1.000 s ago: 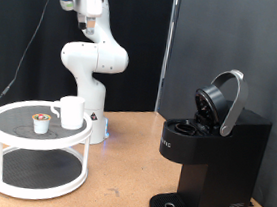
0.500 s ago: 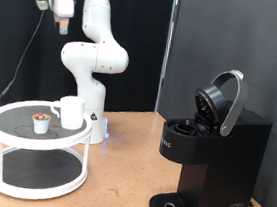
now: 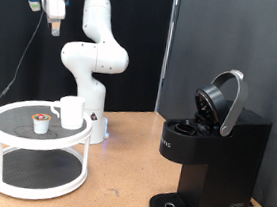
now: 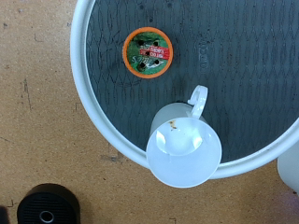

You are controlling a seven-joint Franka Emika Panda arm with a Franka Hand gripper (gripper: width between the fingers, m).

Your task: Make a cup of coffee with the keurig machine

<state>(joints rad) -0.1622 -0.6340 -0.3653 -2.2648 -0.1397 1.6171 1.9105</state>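
Note:
The white cup [image 3: 71, 112] stands on the top shelf of a round white two-tier stand [image 3: 4, 138] at the exterior view's left, beside a small pod with an orange rim [image 3: 41, 123]. The black keurig machine [image 3: 208, 164] stands at the right with its lid [image 3: 224, 100] swung up and open. My gripper [image 3: 53, 23] hangs high above the stand and holds nothing that shows. The wrist view looks straight down on the cup [image 4: 184, 149] and the pod [image 4: 148, 52]; the fingers do not show there.
The robot's white base [image 3: 94, 73] stands behind the stand. The machine's round drip base [image 3: 171, 205] is bare; it also shows in the wrist view [image 4: 45, 207]. Brown tabletop [image 3: 119, 182] lies between the stand and the machine.
The arm has swung towards the exterior view's left, carrying the gripper from above the robot's base to above the stand. The cup, pod and machine have not moved.

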